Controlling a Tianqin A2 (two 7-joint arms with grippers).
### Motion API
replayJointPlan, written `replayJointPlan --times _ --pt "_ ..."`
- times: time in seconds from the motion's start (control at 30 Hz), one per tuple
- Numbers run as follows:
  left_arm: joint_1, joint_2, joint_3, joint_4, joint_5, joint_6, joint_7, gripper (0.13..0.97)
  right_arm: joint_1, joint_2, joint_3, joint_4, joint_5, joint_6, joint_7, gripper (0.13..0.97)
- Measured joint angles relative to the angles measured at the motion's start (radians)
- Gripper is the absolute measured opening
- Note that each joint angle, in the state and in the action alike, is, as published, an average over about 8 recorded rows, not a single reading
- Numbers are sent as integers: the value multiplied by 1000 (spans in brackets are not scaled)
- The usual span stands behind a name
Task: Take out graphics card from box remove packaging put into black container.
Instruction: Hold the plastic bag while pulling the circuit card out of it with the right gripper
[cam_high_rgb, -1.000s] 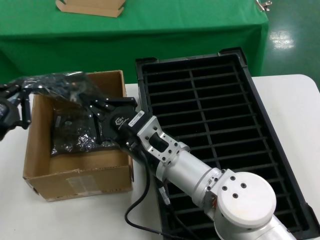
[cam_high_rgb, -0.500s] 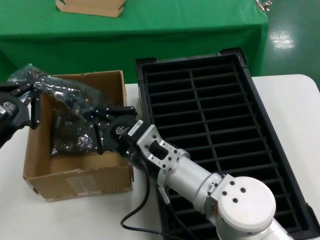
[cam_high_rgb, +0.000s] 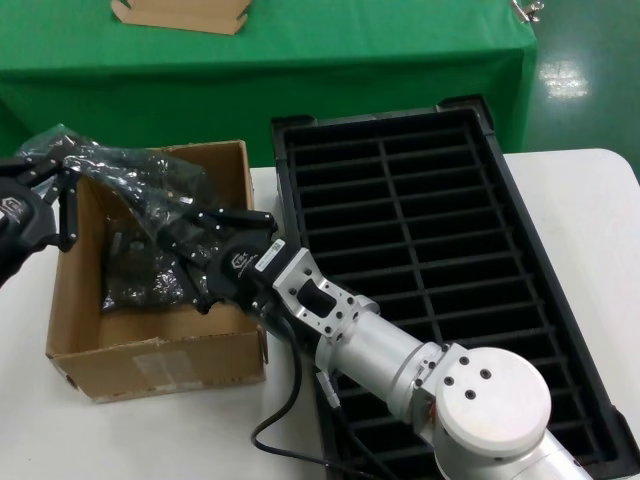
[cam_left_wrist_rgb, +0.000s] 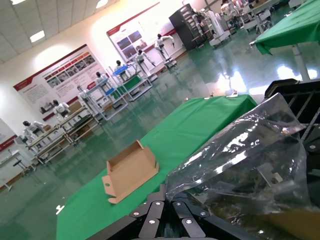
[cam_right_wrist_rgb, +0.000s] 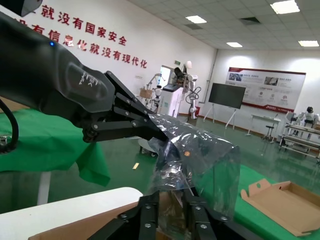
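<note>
Crinkly packaging (cam_high_rgb: 130, 190) feeling slippery, light: L gripper (cam_high_rgb: 60, 200) pinching its corner, R gripper (cam_high_rgb: 195, 255) open around empty bag over box (cam_high_rgb: 150, 350).

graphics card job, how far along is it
Early stage. The packaging held over the open box is empty, with no card in it. In hand: the left hand pinches the bag's top edge while the right hand is open around it lower down. Left: slotting the card into the black container.
</note>
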Motion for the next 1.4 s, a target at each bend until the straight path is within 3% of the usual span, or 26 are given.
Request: replayJointPlan --times 0.13,0.4,0.8,1.13,1.4 --pt "6 -4 -3 -8 -7 -2 -3 139 6 -2 -1 -10 9 0 -11 236" --pt "21 -24 0 -24 -52 -9 9 139 27 -4 -12 -38 45 8 -43 385" --pt "38 -60 28 -33 -127 -15 47 139 58 -4 -16 -69 85 17 -85 455" --pt "62 -85 22 -43 -170 -40 61 139 69 -4 -21 -82 90 22 -99 384" --pt "79 -100 15 -40 -231 -64 89 139 88 -4 -32 -97 79 21 -92 255"
